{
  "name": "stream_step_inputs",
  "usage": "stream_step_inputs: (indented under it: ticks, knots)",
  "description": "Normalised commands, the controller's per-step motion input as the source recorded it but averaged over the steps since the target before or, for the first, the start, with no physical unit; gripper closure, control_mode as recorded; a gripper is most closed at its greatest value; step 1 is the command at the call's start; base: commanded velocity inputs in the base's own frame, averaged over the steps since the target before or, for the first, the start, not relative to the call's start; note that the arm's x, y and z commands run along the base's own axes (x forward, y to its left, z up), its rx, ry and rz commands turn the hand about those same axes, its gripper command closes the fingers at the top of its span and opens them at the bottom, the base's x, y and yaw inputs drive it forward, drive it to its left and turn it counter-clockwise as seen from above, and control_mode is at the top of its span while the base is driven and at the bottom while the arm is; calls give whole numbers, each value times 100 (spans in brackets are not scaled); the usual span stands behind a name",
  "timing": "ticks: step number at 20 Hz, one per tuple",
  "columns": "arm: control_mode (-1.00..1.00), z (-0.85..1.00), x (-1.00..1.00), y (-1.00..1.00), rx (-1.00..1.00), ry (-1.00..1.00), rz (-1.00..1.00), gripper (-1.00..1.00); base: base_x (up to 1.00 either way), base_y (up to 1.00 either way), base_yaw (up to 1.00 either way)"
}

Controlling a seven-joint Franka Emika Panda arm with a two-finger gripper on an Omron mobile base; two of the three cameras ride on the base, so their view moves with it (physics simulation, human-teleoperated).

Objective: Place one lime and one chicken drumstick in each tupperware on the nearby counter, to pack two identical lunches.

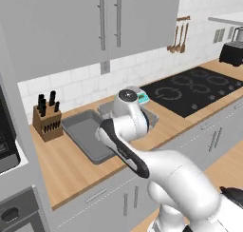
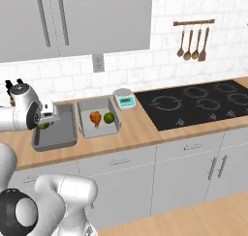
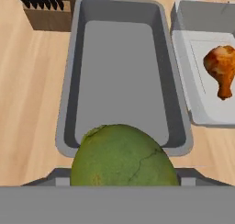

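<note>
- The gripper (image 2: 47, 120) is hanging over the near end of the left tupperware (image 3: 69, 103), clamped on a lime (image 3: 123, 156) that is bulging large at 6 o'clock in the hand view; in the right base view only a sliver of green is peeking out under the hand.
- That left tupperware is lying bare, its grey floor stretching away toward 12 o'clock from the held lime.
- The right tupperware (image 2: 85, 128), just beside it at 3 o'clock, is already carrying a chicken drumstick (image 2: 96, 117) and a second lime (image 2: 109, 117), side by side.
- My judgement: the step in hand is dropping this lime into the bare container. Doing it well is meaning carrying it a little farther inward, past the near rim, lowering it close to the floor before letting go, since a round fruit is liable to roll or bounce off the rim.
- A drumstick for this container is remaining to be packed.
- The counter (image 2: 135, 133) is running light and wooden under both containers, with a knife block (image 1: 46, 121) at 9 o'clock of the left one in the left base view.
- A small scale (image 2: 125, 99) is sitting at 1 o'clock of the right container, the black cooktop (image 2: 198, 104) lying beyond it at 3 o'clock.
- Wooden utensils (image 2: 193, 44) are hanging on the white tiled wall, and grey wall cabinets (image 2: 77, 17) are hanging above.
</note>
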Motion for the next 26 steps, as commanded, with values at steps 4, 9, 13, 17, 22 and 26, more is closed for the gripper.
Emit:
stream_step_inputs:
  ticks: [4, 9, 13, 17, 22, 26]
  knots:
    - [-100, -43, 100, 34, 0, 0, 0, 100, 0, 0, 0]
    - [-100, -69, 100, 33, 0, 6, 0, -100, 0, 0, 0]
    - [-100, -59, 94, 11, -3, 4, 0, -100, 0, 0, 0]
    - [-100, 27, 46, 22, 0, 9, -7, -100, 0, 0, 0]
    - [-100, 100, 12, 20, 0, 12, -6, -100, 0, 0, 0]
    - [-100, 95, -85, -65, 0, 6, -6, -100, 0, 0, 0]
